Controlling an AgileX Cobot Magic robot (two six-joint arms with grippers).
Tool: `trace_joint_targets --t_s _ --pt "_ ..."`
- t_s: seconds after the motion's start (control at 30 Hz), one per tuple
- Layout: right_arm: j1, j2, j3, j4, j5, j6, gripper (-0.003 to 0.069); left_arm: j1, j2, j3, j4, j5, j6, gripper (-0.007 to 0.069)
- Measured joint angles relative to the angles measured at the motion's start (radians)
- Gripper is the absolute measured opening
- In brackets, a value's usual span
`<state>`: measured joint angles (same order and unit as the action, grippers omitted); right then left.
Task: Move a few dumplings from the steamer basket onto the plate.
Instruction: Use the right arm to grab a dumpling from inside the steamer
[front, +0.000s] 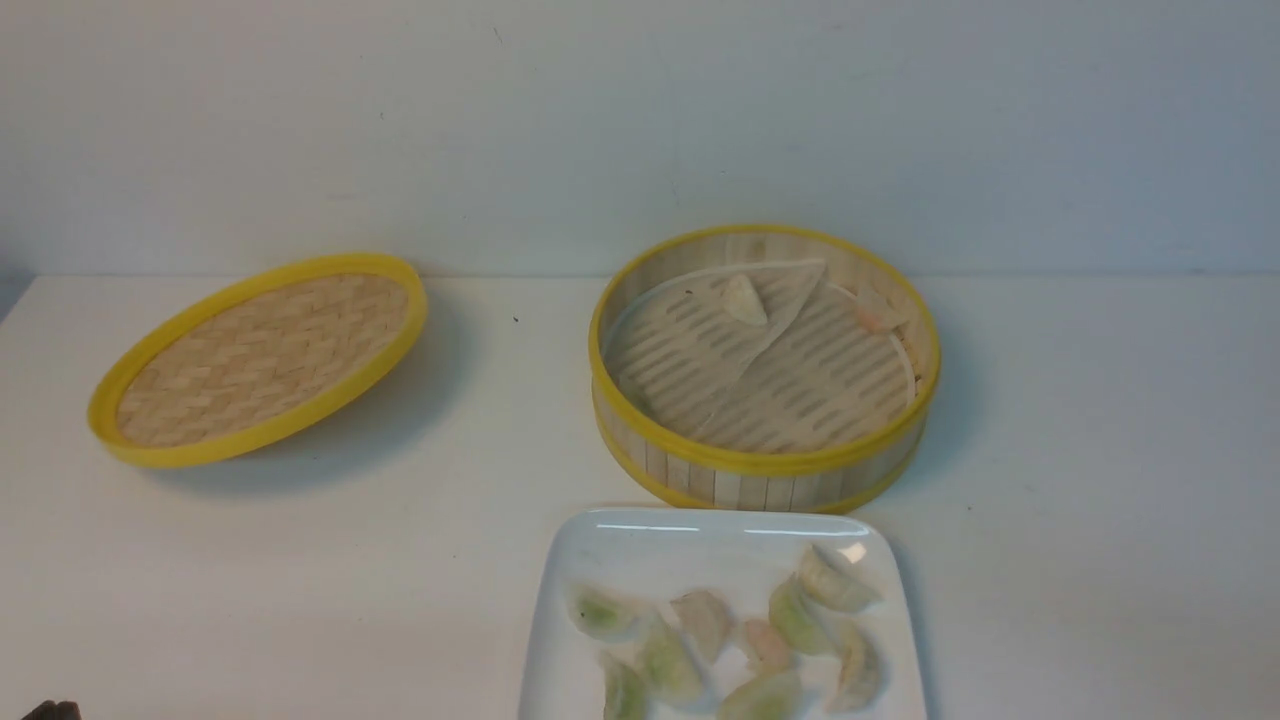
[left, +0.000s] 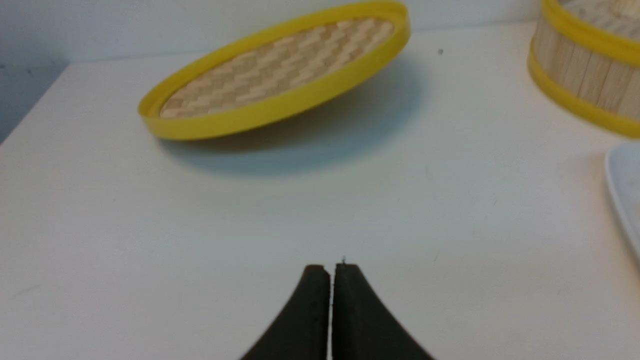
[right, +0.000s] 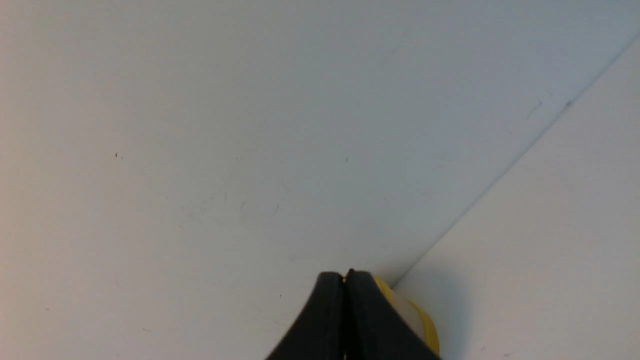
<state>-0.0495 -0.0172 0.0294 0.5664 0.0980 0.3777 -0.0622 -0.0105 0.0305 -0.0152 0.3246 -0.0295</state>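
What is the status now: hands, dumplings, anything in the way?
Left hand shut, empty; right hand shut, empty. Most dumplings on plate, two in steamer basket. Woven lid off to the side, clear of both.

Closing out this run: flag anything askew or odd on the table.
The whitish liner in the steamer basket is folded over on itself, not flat. The woven lid sits tilted, one edge raised off the table. Nothing spilled.
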Motion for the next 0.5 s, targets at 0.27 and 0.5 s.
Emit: trace_joint_targets --t_s 0.27,0.5 --pt "0.006 0.0 -0.028 0.005 0.018 -0.03 -0.0014 0.0 0.0 0.0 -0.155 -0.591 -0.029 -0.0006" --pt "0.039 0.13 -0.445 -0.114 0.203 -0.271 -0.0014 0.001 0.027 -0.172 -0.168 -0.762 -0.076 -0.0006"
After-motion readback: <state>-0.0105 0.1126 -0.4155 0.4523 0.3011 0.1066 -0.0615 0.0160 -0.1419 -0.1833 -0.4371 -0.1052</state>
